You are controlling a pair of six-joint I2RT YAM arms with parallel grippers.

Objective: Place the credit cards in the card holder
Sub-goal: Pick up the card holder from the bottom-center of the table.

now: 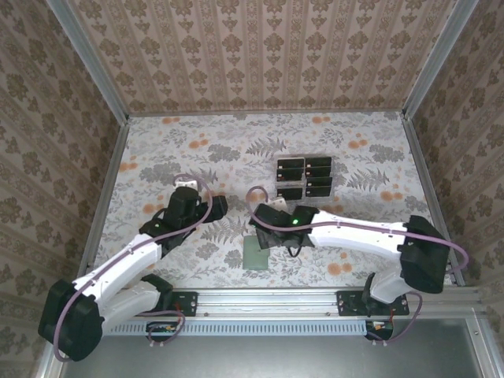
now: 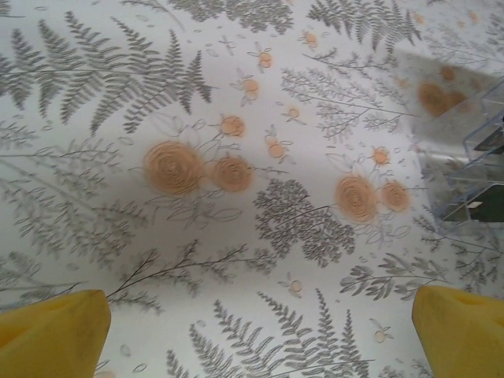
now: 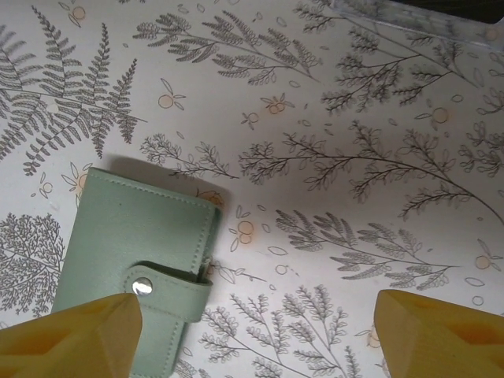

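The card holder (image 3: 138,252), snapped shut, lies flat on the fern-printed tabletop (image 1: 181,146), off to the left side of the right gripper (image 3: 252,339). Its long axis points away from the arm bases. The jaws are released, grasping nothing. This arm is the nearer one. The left gripper (image 2: 256,339) is released too. The credit cards (image 1: 318,167) sit in the clear tray (image 1: 304,157), close together.

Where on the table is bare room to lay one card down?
Bare: the table far left of the clear card tray, and the strip between tray and right wall. Crowded: the middle, around the card holder by the right gripper.
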